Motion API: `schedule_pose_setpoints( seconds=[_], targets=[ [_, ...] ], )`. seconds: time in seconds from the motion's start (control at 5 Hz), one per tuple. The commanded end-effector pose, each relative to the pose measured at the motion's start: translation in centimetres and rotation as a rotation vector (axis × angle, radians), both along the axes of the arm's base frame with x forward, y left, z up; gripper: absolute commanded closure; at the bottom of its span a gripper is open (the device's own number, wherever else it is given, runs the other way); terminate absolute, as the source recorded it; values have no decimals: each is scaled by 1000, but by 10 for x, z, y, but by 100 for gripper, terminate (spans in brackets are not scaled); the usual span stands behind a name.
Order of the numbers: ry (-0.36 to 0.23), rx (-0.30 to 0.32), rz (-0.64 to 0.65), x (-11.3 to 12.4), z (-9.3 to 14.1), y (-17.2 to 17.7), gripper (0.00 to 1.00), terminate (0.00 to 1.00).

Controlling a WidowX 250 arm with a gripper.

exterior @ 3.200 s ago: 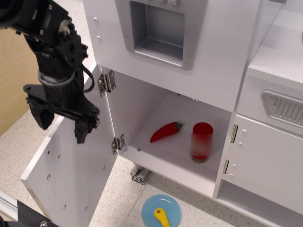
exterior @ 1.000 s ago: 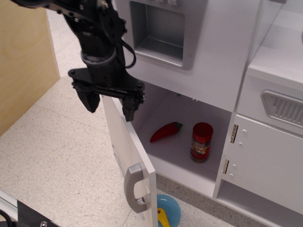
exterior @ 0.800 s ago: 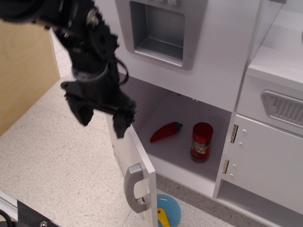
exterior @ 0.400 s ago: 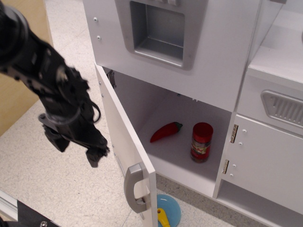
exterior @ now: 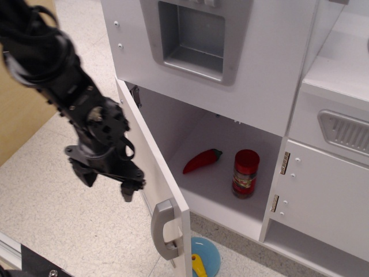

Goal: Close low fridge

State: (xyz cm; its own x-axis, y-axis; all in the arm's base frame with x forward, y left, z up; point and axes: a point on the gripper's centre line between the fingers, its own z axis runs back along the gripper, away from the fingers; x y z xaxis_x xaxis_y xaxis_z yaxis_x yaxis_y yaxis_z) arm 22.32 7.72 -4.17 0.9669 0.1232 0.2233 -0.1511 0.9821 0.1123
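Note:
The low fridge is the white lower compartment (exterior: 213, 190), and it stands open. Its flat white door (exterior: 151, 173) is swung about halfway, edge toward the camera, with the grey bar handle (exterior: 164, 229) at its near end and metal hinges (exterior: 135, 94) at the top left. My black gripper (exterior: 107, 182) is open and empty. It hangs just left of the door's outer face, with one fingertip (exterior: 128, 192) close to the panel. Inside sit a red chili pepper (exterior: 202, 161) and a red-lidded spice jar (exterior: 245, 173).
The upper white panel with a recessed grey dispenser (exterior: 193, 37) is above. A smaller white cabinet door (exterior: 323, 196) is at right. A blue plate with a yellow item (exterior: 203, 262) lies on the speckled floor below the door. A wooden board (exterior: 23, 109) stands at left.
The door has swung from wide open to about halfway. My gripper dropped from above the door's top edge to its outer left side and has edged toward the panel.

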Motion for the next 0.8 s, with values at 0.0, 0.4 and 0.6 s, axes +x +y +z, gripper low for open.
schedule_pose_setpoints(
  seconds=[0.0,0.4,0.6],
  targets=[
    [-44,-51,32,39,6,-17,0,0],
    [-19,-74,79,67,-1,-37,0,0],
    [-30,-82,83,78,-5,-45,0,0]
  ],
)
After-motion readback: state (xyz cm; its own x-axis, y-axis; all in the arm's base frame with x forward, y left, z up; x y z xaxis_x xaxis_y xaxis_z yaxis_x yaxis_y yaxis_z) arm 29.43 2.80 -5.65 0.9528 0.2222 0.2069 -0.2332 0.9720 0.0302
